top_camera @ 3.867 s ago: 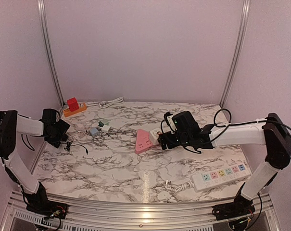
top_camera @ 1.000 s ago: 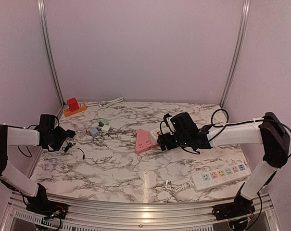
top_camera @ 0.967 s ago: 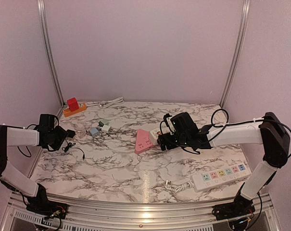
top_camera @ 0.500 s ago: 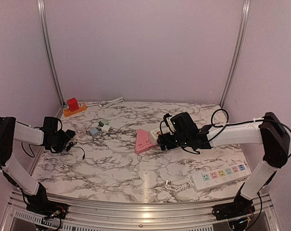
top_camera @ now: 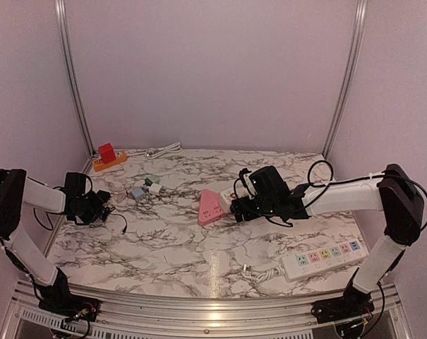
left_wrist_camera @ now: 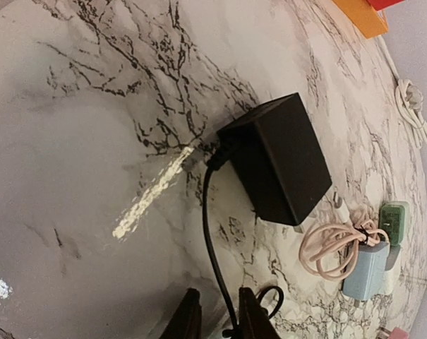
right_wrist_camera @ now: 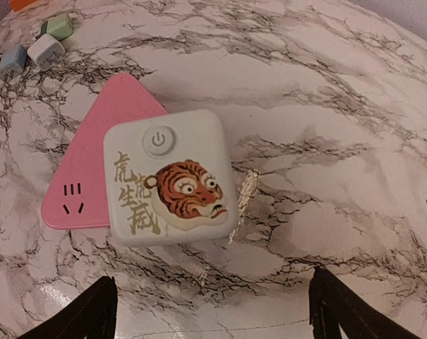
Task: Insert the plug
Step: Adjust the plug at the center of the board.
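A black plug adapter lies on the marble at the far left, also seen from above as the black plug adapter. Its thin black cable runs down between the fingers of my left gripper, which stand nearly together with the cable against the right finger. My left gripper is low over the table, just near of the adapter. My right gripper hangs open and empty just short of a white tiger-print socket cube. The cube overlaps a pink triangular socket block.
A white power strip with coloured sockets lies at the near right, its cord and plug beside it. Small blue, green and white chargers with a pink coiled cord sit left of centre. An orange strip with a red plug is at the back left.
My left gripper's fingers have come together from fully open around the black cable, and the arm has drawn in slightly. The right arm has barely moved.
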You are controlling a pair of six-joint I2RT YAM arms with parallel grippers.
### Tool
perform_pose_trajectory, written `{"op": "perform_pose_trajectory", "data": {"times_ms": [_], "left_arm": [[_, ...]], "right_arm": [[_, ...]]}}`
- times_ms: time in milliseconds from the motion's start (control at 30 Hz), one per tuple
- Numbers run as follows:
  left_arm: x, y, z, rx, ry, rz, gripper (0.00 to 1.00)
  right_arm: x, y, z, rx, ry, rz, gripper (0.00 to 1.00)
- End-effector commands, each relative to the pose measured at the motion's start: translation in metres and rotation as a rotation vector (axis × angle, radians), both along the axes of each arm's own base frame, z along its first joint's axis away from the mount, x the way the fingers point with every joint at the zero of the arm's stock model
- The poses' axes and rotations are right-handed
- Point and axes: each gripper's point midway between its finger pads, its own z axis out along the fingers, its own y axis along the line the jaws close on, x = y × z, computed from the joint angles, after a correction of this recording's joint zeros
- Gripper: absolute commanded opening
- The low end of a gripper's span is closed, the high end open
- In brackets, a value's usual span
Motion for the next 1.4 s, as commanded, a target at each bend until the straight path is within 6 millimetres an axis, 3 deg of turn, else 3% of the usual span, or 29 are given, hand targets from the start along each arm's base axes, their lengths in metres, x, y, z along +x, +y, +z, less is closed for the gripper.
{"op": "perform_pose_trajectory", "data": {"times_ms": [0,167,333,633,1067,1200,1367], "left_arm": [[-0.006,-0.005,-0.009,-0.008,0.036,-0.032,0.17],[-0.006,-0.017,-0.001,-0.026,0.016,-0.063,0.1],[-0.012,-0.047,0.006,-0.036,0.0,-0.128,0.09],[-0.041,-0.122,0.007,-0.093,0.019,-0.262,0.1],[-0.071,-0.263,0.023,-0.145,0.005,-0.538,0.1],[-0.075,-0.288,0.026,-0.155,-0.001,-0.594,0.15],[-0.07,-0.292,0.046,-0.154,-0.057,-0.619,0.39]], "right_arm": [[0.003,0.009,0.007,0.031,-0.012,0.004,0.88],[0.002,0.008,0.009,0.036,-0.015,0.003,0.88],[0.003,0.009,0.017,0.047,-0.032,0.004,0.88],[0.004,0.01,0.025,0.051,-0.044,0.004,0.88],[0.006,0.008,0.033,0.053,-0.06,-0.004,0.88],[0.005,0.003,0.039,0.045,-0.073,-0.01,0.88],[0.003,0.001,0.04,0.045,-0.08,-0.012,0.89]]}}
